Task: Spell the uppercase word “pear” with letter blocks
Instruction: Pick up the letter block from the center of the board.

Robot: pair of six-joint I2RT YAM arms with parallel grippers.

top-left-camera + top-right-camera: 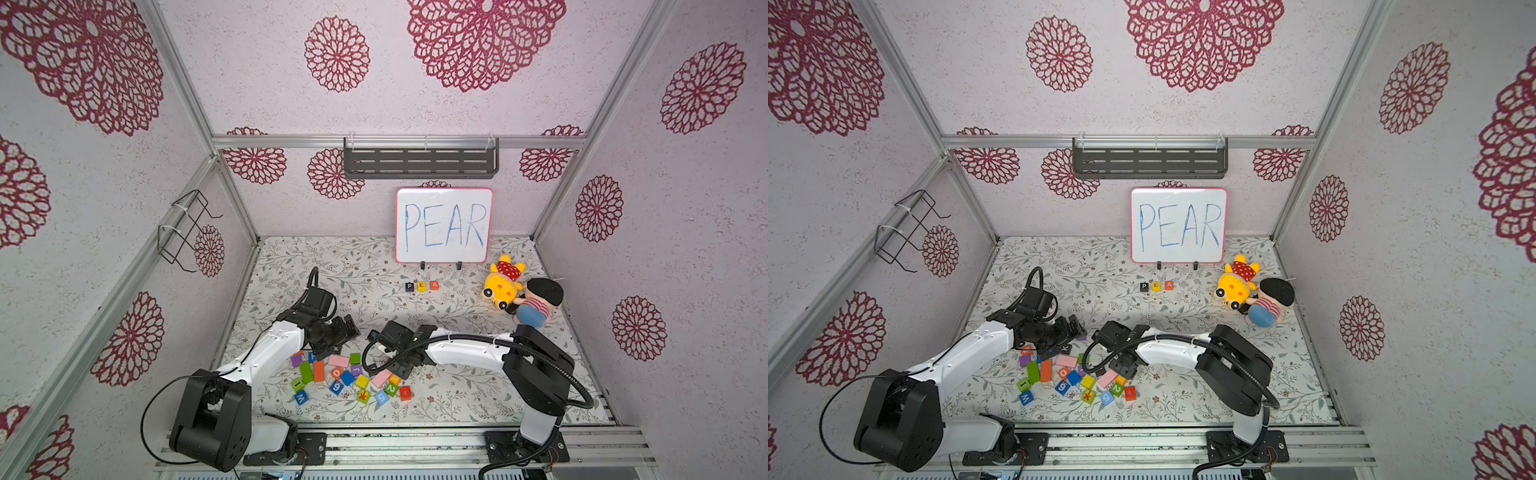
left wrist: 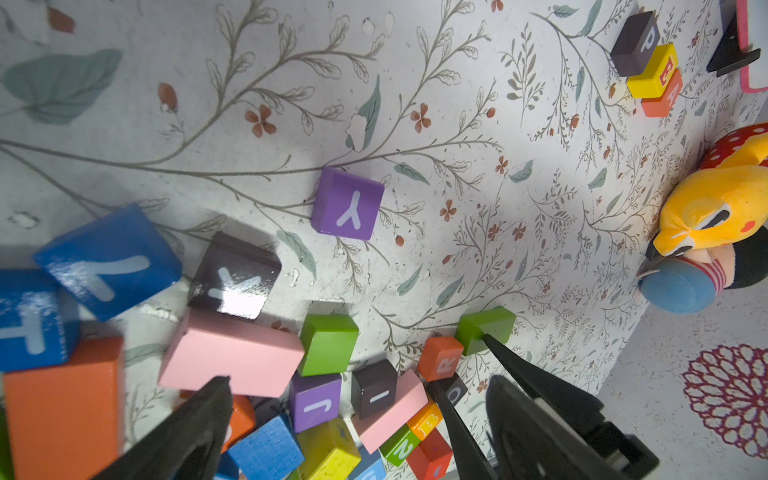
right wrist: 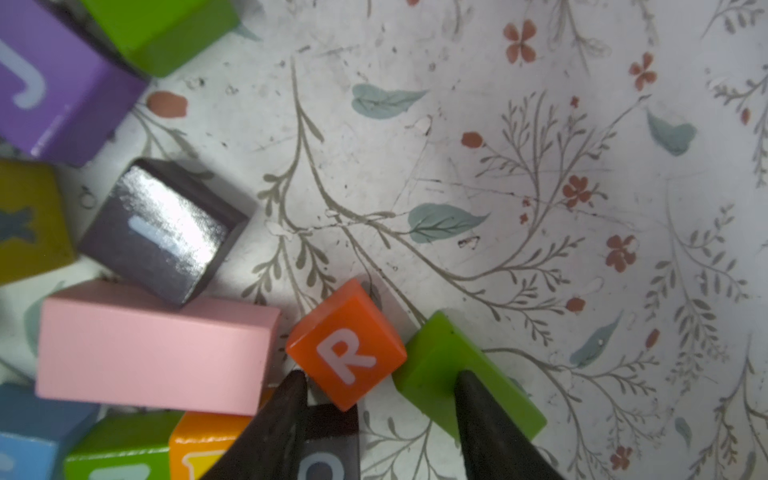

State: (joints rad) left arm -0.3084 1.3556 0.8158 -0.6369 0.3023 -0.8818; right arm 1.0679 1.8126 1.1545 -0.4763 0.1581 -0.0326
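Right gripper (image 3: 380, 376) is down in the heap of loose coloured blocks (image 1: 349, 376) toward the front edge of the floral-print tabletop (image 1: 357, 266). Jaws apart, nothing clamped, bracketing the orange-red painted cube with white R (image 3: 347, 345). The cube sits diagonal to the jaws. One finger is by its corner, the other over the plain green block (image 3: 432, 361) just beside it, so closing could pinch both or twist R. Black cube with white P (image 1: 409, 286), yellow cube with red E (image 1: 421, 285) and orange-red cube with white A (image 1: 434, 285) are lined up near the far edge, before the pink-framed whiteboard (image 1: 444, 224) — bare spot past A looks reserved for R. Left gripper (image 2: 355, 380) is spread wide and empty, hovering over the heap — likely just keeping clear.
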